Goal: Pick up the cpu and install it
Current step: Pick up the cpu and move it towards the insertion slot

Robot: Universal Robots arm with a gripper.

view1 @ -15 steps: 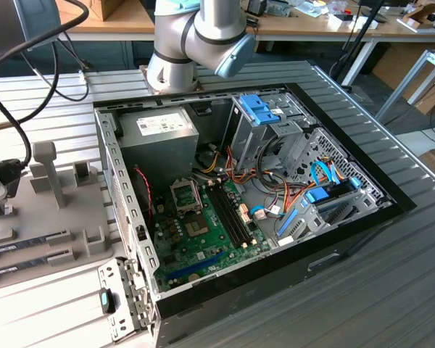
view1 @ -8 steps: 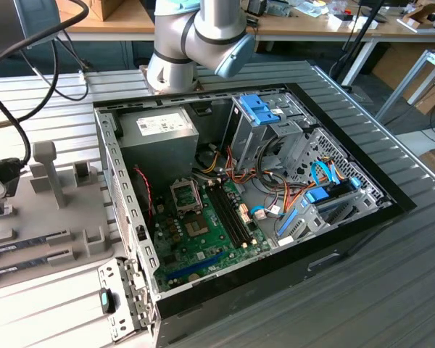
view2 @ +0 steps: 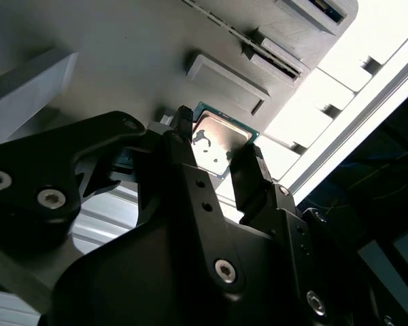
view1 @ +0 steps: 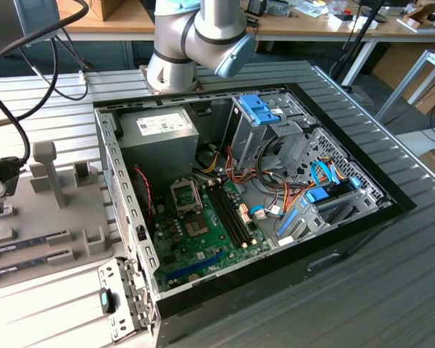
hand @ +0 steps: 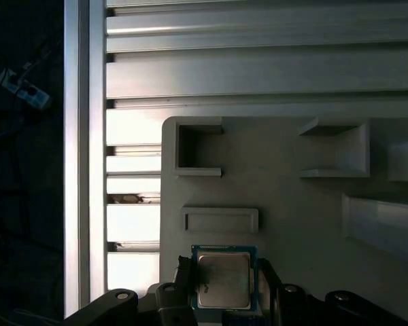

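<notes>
Gripper: in both wrist views I see the gripper [view2: 216, 144] [hand: 223, 282] low over the grey fixture tray [view2: 122, 54] [hand: 292, 204].
Fingers: the two black fingers [view2: 248, 170] [hand: 183, 280] are closed in against two opposite edges of the cpu, one on each side, so I read them as clamped on it.
Cpu: the cpu [view2: 217, 139] [hand: 223, 275] sits squarely between the fingertips, silver top facing up and its thin green rim showing at the edges.
Cpu height: I cannot tell whether it rests on the tray or hangs just clear of it.
Just past the fingertips: a low rectangular raised block [view2: 224, 81] [hand: 221, 221] on the tray, near the cpu but apart from it.
Further past the fingertips: an open-sided pocket [hand: 197, 146] near the tray's edge, then the slatted aluminium table [hand: 258, 75].
Exterior view: the tray [view1: 51, 217] lies at the exterior view's left, beside the open computer case [view1: 109, 167].
Socket: the socket frame [view1: 185, 194] sits on the green motherboard [view1: 203, 239] inside that case.
</notes>
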